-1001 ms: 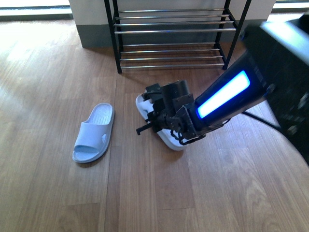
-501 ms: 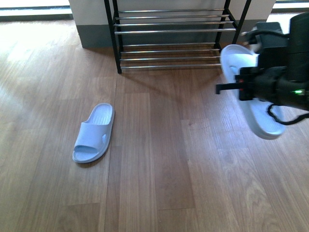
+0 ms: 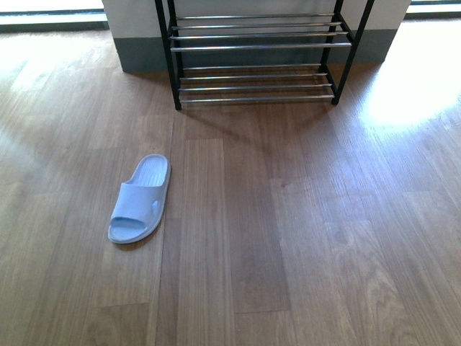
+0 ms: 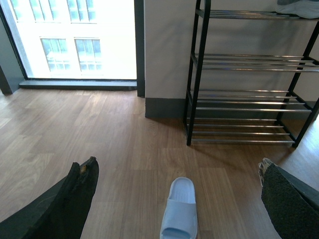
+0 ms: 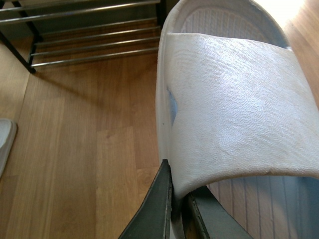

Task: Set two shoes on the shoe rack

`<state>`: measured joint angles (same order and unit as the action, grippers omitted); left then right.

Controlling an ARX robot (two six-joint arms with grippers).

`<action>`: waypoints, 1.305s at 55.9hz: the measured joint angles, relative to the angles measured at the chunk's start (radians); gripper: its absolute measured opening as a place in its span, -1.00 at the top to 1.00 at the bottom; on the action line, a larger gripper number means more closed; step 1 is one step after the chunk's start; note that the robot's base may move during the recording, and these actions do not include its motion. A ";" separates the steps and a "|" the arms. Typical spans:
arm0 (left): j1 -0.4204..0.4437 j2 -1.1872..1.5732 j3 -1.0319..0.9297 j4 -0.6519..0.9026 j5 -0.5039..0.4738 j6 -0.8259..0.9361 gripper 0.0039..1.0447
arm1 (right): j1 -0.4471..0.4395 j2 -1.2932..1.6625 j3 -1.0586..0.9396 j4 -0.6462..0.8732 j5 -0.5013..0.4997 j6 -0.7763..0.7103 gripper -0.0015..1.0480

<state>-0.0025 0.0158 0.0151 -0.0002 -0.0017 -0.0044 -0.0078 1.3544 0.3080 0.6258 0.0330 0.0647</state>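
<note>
gone from the front view, right fingers pinch one pale blue rubber slide by its strap, aloft near the black-framed chrome-rod shoe rack; left fingers spread wide, empty. best set its sole flat across two rods.

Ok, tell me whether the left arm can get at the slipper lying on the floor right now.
Probably yes. The left gripper is open and empty, the slipper lies on the floor in front of it, and nothing stands between them.
</note>
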 joint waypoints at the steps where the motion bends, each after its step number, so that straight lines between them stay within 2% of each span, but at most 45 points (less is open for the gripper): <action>1: 0.000 0.000 0.000 0.000 0.000 0.000 -0.83 | -0.001 -0.003 0.000 0.000 0.000 0.000 0.97; 73: 0.000 0.000 0.000 0.000 0.002 0.000 -0.83 | -0.005 -0.008 -0.003 -0.001 -0.007 0.004 0.97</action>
<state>-0.0025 0.0158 0.0151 -0.0002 0.0002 -0.0044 -0.0132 1.3464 0.3050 0.6247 0.0257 0.0685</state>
